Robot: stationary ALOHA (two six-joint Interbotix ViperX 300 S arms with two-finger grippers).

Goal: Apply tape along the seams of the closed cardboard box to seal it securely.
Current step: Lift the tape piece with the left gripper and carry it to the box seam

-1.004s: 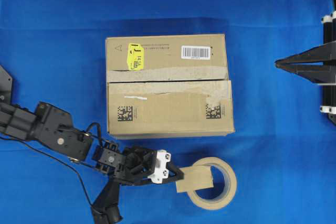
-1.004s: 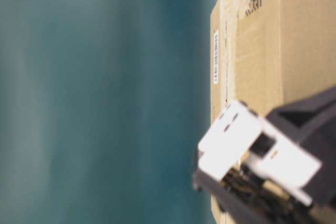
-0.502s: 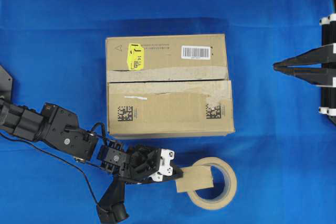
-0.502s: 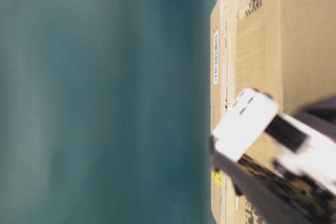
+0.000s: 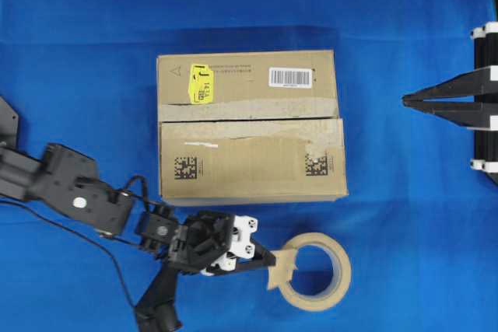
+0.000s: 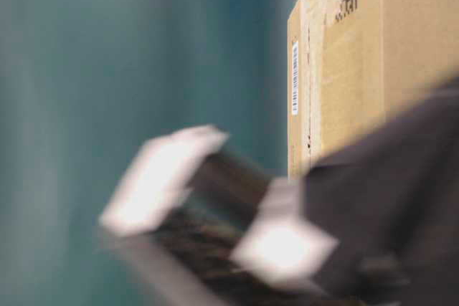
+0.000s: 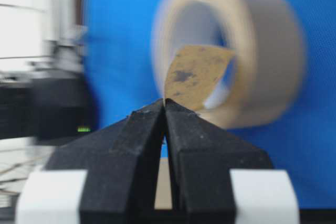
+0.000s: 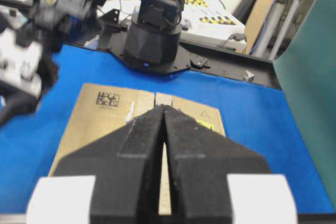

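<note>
Left gripper (image 5: 268, 260) pinched together on one end of the tape (image 5: 282, 267), fingertips (image 7: 164, 109) meeting with the brown piece caught between them. Tape standing off the fingertips, bent, its far end over the rim of the tape roll (image 5: 315, 272) on the blue cloth (image 5: 405, 215). Right gripper (image 5: 408, 99) closed on nothing, off to the right of the cardboard box (image 5: 250, 126), well apart from it. Seam (image 5: 249, 120) running lengthwise across the box top, edged by pale torn strips, uncovered.
</note>
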